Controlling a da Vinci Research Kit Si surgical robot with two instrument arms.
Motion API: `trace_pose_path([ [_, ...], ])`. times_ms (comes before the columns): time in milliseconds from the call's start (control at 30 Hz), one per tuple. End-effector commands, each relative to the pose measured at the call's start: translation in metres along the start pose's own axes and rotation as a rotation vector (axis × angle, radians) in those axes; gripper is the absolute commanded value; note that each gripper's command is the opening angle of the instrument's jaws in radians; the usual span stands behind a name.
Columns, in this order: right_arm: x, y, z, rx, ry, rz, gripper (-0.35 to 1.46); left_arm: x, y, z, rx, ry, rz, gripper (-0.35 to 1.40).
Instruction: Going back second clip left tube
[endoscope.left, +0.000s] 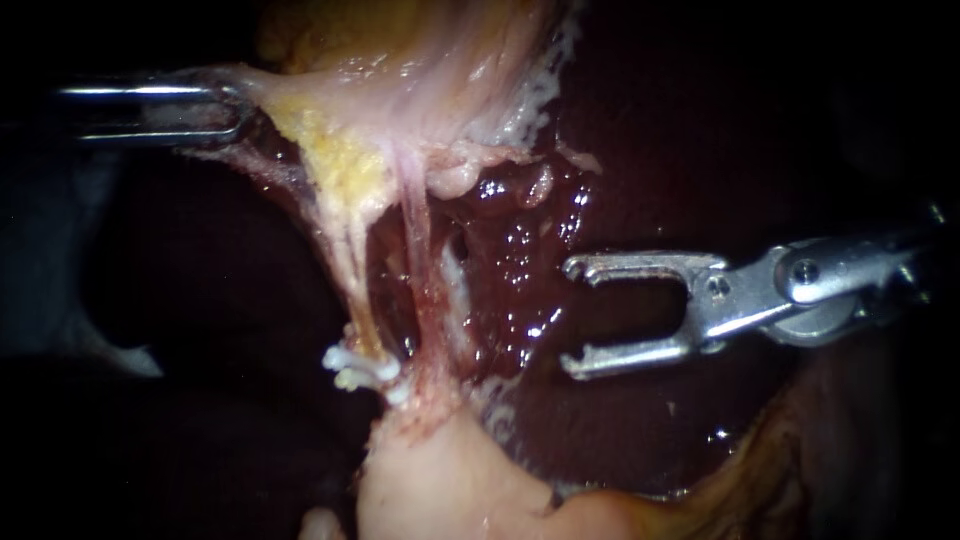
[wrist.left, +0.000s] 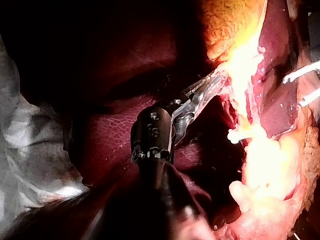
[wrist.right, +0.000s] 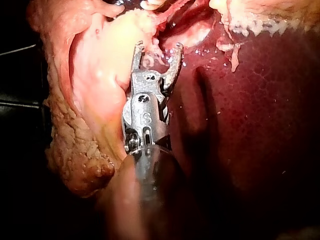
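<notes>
Two stretched strands run downward in the endoscope view. The yellowish left tube (endoscope.left: 350, 255) carries a white clip (endoscope.left: 358, 370) near its lower end, and the pink right tube (endoscope.left: 420, 250) is beside it. My left instrument (endoscope.left: 228, 108) comes in high on the left, its jaws shut on the pale tissue fold (endoscope.left: 300, 110) and holding it taut; it also shows in the left wrist view (wrist.left: 212, 86). My right instrument (endoscope.left: 572, 316) stands to the right of the tubes and apart from them. Its jaws are open with nothing between them, which the right wrist view (wrist.right: 157, 50) confirms.
Dark red, wet liver (endoscope.left: 520, 250) lies behind the tubes and under the right instrument. A pale fatty mass (endoscope.left: 450, 480) sits below the clip. In the left wrist view the right instrument's two jaws (wrist.left: 304, 86) show beyond the lit tissue.
</notes>
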Motion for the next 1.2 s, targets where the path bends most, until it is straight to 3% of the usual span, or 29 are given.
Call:
trace_pose_path([
  [33, 0.0000, 0.0000, 0.0000, 0.001, 0.000, 0.000, 0.50, 0.0000, -0.0001, 0.0001, 0.001, 0.000, 0.000, -0.35],
  [300, 0.0000, -0.0002, -0.0002, 0.001, 0.000, 0.000, 0.50, -0.0006, -0.0007, 0.0019, 0.008, 0.009, 0.005, -0.35],
  [700, 0.0000, -0.0002, -0.0002, 0.001, 0.000, 0.000, 0.50, -0.0025, -0.0014, 0.0052, 0.016, -0.013, 0.018, -0.35],
  [1200, 0.0001, -0.0003, -0.0002, 0.001, 0.000, 0.000, 0.50, -0.0029, -0.0015, 0.0057, 0.014, -0.017, 0.021, -0.35],
])
